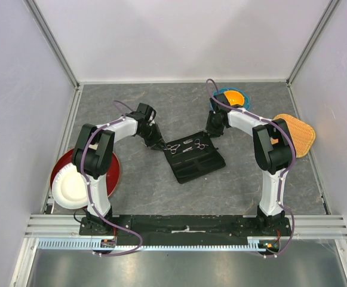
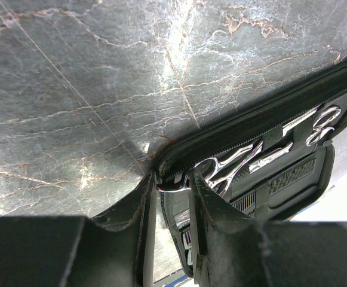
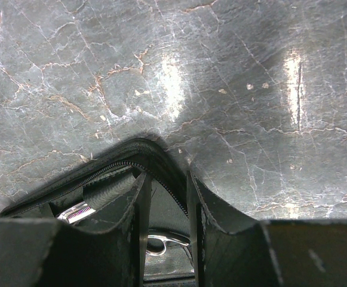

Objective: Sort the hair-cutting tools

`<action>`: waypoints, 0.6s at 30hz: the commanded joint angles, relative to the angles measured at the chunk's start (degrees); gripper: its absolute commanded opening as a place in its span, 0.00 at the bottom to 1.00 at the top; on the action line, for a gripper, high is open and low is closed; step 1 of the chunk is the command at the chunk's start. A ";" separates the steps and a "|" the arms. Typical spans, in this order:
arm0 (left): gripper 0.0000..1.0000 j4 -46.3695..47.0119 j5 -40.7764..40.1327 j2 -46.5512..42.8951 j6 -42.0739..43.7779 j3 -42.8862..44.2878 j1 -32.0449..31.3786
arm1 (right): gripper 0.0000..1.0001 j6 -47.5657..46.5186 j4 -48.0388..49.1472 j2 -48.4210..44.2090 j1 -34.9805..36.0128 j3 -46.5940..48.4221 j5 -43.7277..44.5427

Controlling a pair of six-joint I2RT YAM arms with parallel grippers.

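A black folding case [image 1: 197, 161] lies open in the middle of the table. Two silver scissors [image 1: 174, 147] [image 1: 198, 144] are strapped side by side on its far half. My left gripper [image 1: 160, 145] is shut on the case's left corner; in the left wrist view [image 2: 172, 179] the zipper rim [image 2: 233, 134] sits between the fingertips, with the scissors [image 2: 239, 164] just behind. My right gripper [image 1: 212, 133] is shut on the case's right far corner [image 3: 143, 152]; a scissor loop [image 3: 161, 244] shows between its fingers. I cannot make out the black combs.
A red plate [image 1: 110, 173] with a white plate [image 1: 71, 188] on it sits at the left. An orange bowl [image 1: 234, 97] on a teal plate stands at the back right. A woven yellow tray [image 1: 298, 133] lies at the right. Walls enclose the table.
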 commanded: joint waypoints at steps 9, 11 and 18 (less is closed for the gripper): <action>0.22 2.59 0.32 -1.87 4.50 2.22 -2.52 | 0.39 -0.58 -1.46 3.67 1.06 -0.98 -1.94; 0.28 2.59 0.50 -1.87 5.30 2.13 -2.69 | 0.44 -1.72 -1.55 2.35 1.15 -0.72 -0.45; 0.53 2.68 -1.25 -3.28 8.20 1.60 -3.31 | 0.62 -6.29 -3.74 -3.18 3.78 1.47 9.90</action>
